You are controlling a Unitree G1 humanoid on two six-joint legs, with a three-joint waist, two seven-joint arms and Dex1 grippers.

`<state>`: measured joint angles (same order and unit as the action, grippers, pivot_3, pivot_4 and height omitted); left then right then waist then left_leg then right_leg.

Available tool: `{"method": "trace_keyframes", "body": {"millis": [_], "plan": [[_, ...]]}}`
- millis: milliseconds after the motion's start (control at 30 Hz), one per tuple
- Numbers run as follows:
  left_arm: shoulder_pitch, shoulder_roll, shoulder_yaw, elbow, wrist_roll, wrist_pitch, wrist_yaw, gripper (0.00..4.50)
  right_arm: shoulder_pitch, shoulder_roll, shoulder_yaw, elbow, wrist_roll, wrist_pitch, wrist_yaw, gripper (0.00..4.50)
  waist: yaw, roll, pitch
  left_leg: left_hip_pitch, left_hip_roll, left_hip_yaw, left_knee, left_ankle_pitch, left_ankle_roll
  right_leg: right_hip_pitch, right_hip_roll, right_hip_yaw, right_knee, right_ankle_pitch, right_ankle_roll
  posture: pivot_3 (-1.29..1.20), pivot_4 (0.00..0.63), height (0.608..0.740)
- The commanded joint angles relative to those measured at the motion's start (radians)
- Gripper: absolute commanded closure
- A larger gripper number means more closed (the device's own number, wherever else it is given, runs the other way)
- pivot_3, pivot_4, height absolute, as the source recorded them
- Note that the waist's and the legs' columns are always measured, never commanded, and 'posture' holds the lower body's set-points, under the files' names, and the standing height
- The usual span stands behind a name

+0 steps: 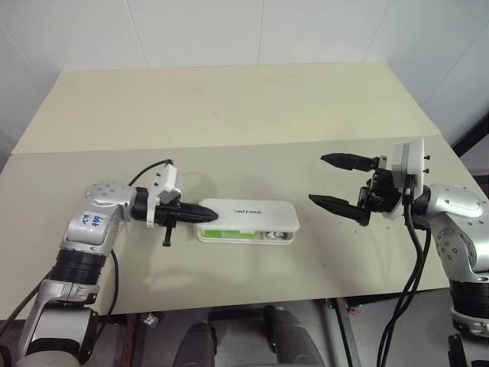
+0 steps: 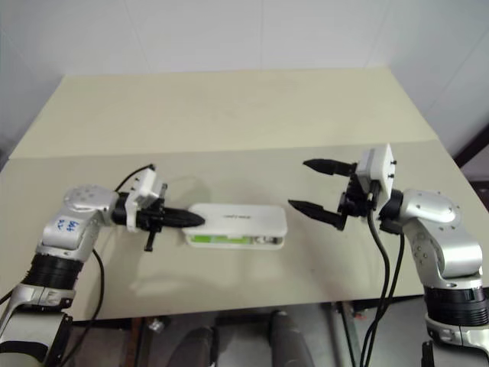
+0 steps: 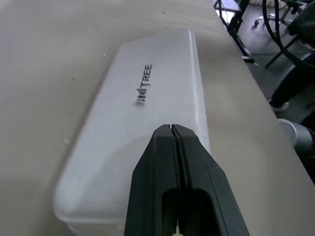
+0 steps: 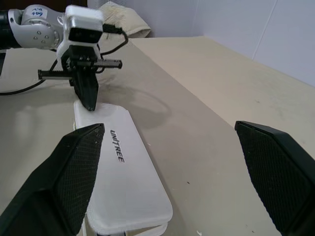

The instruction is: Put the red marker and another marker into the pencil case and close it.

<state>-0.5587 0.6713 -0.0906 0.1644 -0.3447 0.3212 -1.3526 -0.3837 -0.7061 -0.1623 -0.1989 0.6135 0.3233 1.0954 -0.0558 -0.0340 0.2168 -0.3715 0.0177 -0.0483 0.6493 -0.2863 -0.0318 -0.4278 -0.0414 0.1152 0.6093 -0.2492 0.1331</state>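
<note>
The white pencil case (image 1: 248,219) lies on the table (image 1: 229,115), lid nearly down, green showing in the front gap. The clenched left claw (image 1: 208,215) rests on its left end; the released right claw (image 1: 330,182) hovers just beyond its right end.

A pale beige worktop (image 1: 229,107) carries the white pencil case (image 1: 248,214), lying near its near edge, lid almost down.

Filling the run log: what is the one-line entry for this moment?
pencil case: lid down, not fully shut, green visible inside | left gripper: shut, tip on lid end | right gripper: open, apart, holding nothing
</note>
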Motion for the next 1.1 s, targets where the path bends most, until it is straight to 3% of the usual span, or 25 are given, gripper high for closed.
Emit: {"method": "trace_keyframes", "body": {"millis": [33,833,1100], "plan": [[0.035,0.006,-0.037,-0.065,0.028,0.015,0.021,4.45,0.003,0.012,-0.011,-0.029,0.002,-0.025,-0.012,0.0,0.0,0.0,0.0,0.0,0.0,0.0,0.0,0.0,0.0,0.0,0.0,0.0,0.0,0.0,0.0,0.0,0.15,0.74],[0.017,-0.036,-0.131,-0.061,0.088,0.161,0.151,4.45,0.048,0.059,0.0,-0.071,0.013,-0.02,-0.038,0.0,0.001,0.001,0.0,0.002,0.0,0.0,0.0,0.001,0.001,0.002,0.0,0.0,0.0,0.0,0.0,0.0,0.15,0.74],[0.015,-0.053,0.035,-0.113,-0.033,0.122,0.19,4.45,0.033,0.051,0.014,-0.034,0.001,-0.027,-0.014,0.0,-0.003,0.001,0.0,0.002,0.0,0.0,0.0,0.001,0.001,0.002,0.0,0.0,0.0,0.0,0.0,0.0,0.15,0.74]]}}
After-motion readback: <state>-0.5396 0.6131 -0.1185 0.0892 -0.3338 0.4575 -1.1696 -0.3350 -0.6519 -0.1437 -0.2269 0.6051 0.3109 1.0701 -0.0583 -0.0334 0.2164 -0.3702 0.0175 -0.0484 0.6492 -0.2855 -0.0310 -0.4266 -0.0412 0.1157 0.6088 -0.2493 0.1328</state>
